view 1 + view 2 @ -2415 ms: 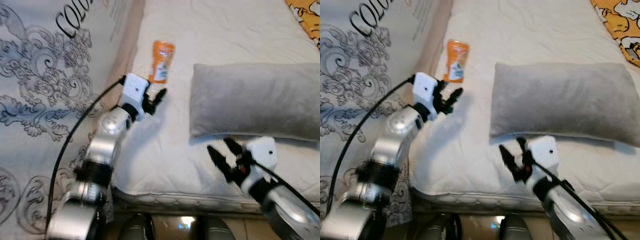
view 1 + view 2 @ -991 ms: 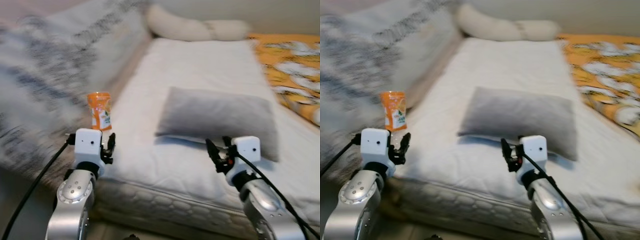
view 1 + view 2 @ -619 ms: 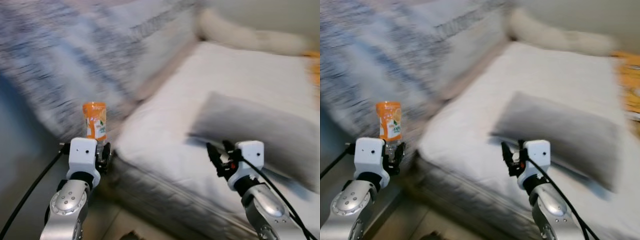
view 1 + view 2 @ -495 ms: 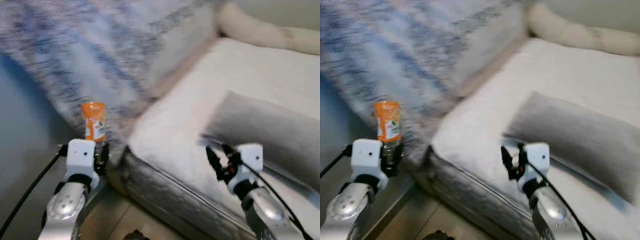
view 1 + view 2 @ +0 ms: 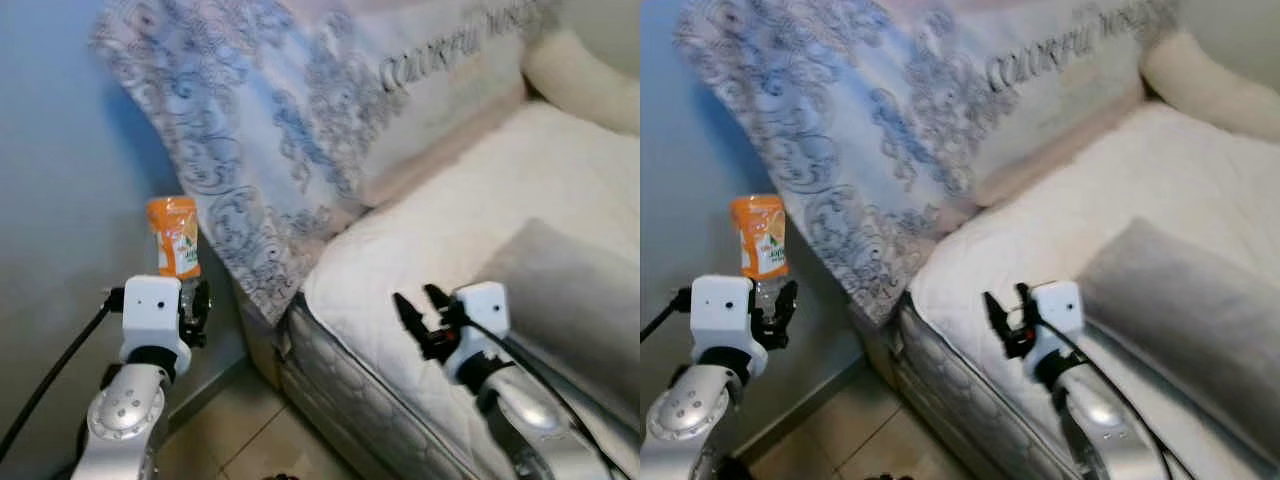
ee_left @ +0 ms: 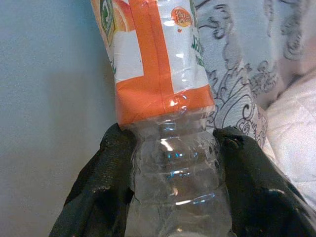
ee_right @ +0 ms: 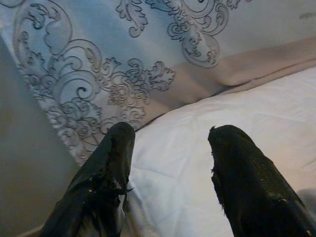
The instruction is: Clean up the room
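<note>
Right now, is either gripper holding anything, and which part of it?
The left gripper holds a clear plastic bottle with an orange label, its fingers clamped on the bare ribbed part below the label. The right gripper is open and holds nothing.

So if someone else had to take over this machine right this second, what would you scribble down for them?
Left end effector: shut on the orange-labelled plastic bottle, held upright off the bed's side, near the wall.
Right end effector: open, holding nothing, above the white mattress edge.
Grey pillow lies on the mattress; patterned bedding is propped alongside.
Done: bottle is in hand.
Left: find somewhere to put the bottle; no bin in sight.
</note>
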Tool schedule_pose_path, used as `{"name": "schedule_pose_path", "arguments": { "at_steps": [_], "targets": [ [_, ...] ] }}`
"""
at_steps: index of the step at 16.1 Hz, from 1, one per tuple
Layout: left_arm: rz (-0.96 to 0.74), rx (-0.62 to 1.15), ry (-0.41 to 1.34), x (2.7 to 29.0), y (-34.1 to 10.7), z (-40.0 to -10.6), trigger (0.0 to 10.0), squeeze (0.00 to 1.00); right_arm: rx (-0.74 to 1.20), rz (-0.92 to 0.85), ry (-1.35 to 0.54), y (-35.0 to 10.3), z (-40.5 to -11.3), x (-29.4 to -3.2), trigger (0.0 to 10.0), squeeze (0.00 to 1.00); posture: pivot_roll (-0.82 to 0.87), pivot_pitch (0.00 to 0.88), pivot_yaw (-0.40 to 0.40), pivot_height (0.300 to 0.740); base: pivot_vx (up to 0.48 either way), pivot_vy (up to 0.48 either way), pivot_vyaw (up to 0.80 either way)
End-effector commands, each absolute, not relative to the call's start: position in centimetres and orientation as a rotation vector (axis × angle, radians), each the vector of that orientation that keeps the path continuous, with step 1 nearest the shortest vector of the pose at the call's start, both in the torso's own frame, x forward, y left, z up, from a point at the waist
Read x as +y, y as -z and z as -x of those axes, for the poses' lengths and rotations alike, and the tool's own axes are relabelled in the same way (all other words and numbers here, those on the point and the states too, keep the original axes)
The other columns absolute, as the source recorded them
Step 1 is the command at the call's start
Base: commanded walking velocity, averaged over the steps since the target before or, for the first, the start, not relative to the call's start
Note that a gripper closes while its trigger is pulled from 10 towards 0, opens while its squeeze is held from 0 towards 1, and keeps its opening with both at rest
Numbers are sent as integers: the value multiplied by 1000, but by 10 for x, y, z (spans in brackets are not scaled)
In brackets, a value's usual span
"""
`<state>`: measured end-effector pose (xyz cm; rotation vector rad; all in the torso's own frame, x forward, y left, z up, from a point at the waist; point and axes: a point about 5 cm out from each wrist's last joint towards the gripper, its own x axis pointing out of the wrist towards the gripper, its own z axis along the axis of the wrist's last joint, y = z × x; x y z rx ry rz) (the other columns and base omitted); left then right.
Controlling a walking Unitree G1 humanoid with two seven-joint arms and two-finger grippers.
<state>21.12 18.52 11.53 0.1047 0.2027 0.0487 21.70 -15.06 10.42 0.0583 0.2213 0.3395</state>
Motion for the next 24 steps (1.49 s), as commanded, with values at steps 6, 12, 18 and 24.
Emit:
{"name": "schedule_pose_path", "arguments": {
  "at_steps": [6,12,18,24],
  "targets": [
    [-135,198,-18,180,-111,-220,10000,0,263,-87,-395,-99,-223,-152,10000,0,39,0,20,740,0,0,800],
    [-197,181,30,175,-111,-227,10000,0,259,-85,-384,-98,-224,-156,10000,0,26,0,40,740,0,0,800],
    [-190,174,27,175,-112,-230,10000,0,289,-71,-402,-95,-220,-159,10000,0,30,0,45,740,0,0,800],
    [-185,169,31,176,-113,-230,10000,0,285,-59,-448,-93,-232,-153,10000,0,53,0,37,740,0,0,800]
  ]
}}
